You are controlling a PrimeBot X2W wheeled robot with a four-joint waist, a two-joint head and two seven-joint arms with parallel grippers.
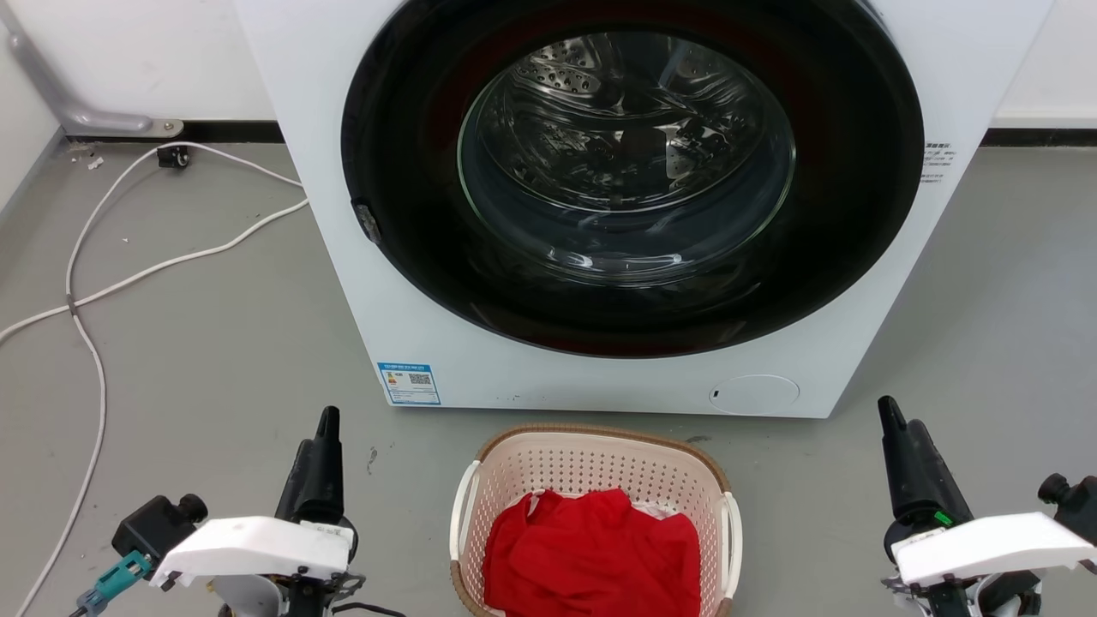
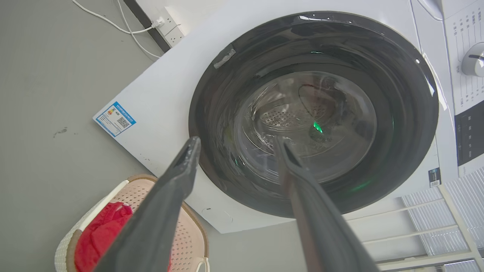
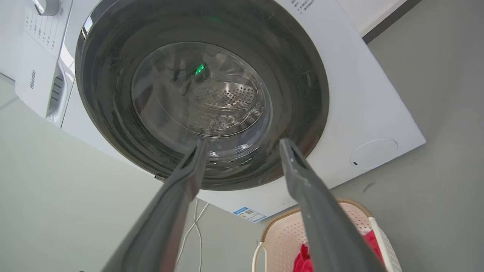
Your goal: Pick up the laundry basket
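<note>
The laundry basket [image 1: 591, 467] is pale pink-cream perforated plastic with a brown woven-look rim and white side handles. It stands on the grey floor at bottom centre, just in front of the washing machine, and holds a red cloth [image 1: 591, 548]. My left gripper [image 1: 328, 417] is to the basket's left and my right gripper [image 1: 888, 411] is to its right, both apart from it. In the left wrist view the left gripper [image 2: 237, 143] is open and empty, with the basket [image 2: 189, 238] at lower left. In the right wrist view the right gripper [image 3: 244, 143] is also open and empty, the basket [image 3: 283, 234] at lower right.
A white front-loading washing machine [image 1: 411, 283] with a shut round glass door [image 1: 626, 163] stands right behind the basket. White cables [image 1: 171, 261] trail over the floor at the left. A wall socket [image 2: 172, 30] and a white slatted rack [image 2: 435, 226] flank the machine.
</note>
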